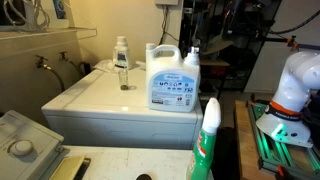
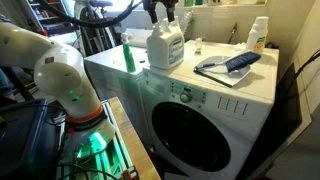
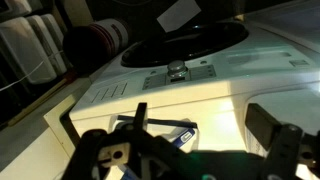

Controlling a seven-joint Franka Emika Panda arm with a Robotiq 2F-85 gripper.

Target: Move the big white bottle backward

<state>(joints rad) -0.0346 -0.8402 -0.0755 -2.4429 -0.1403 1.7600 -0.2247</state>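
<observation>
The big white bottle (image 1: 170,85) stands upright on the white washer top (image 1: 100,95); its blue-and-white label shows in both exterior views (image 2: 165,48). My gripper (image 2: 163,17) hangs off to the side of the bottle, toward the washer's front edge, dark against the background (image 1: 189,40). In the wrist view the gripper (image 3: 180,145) has its fingers wide apart and holds nothing. A blue-and-white patch (image 3: 178,135) lies between the fingers; what it belongs to is unclear. The washer's control panel (image 3: 180,72) lies beyond.
A small clear glass stands on the washer top, away from the big bottle (image 2: 259,35). A green-and-white spray bottle (image 1: 207,140) stands off the washer near its corner (image 2: 128,55). A grey dustpan with a blue brush lies on the washer top.
</observation>
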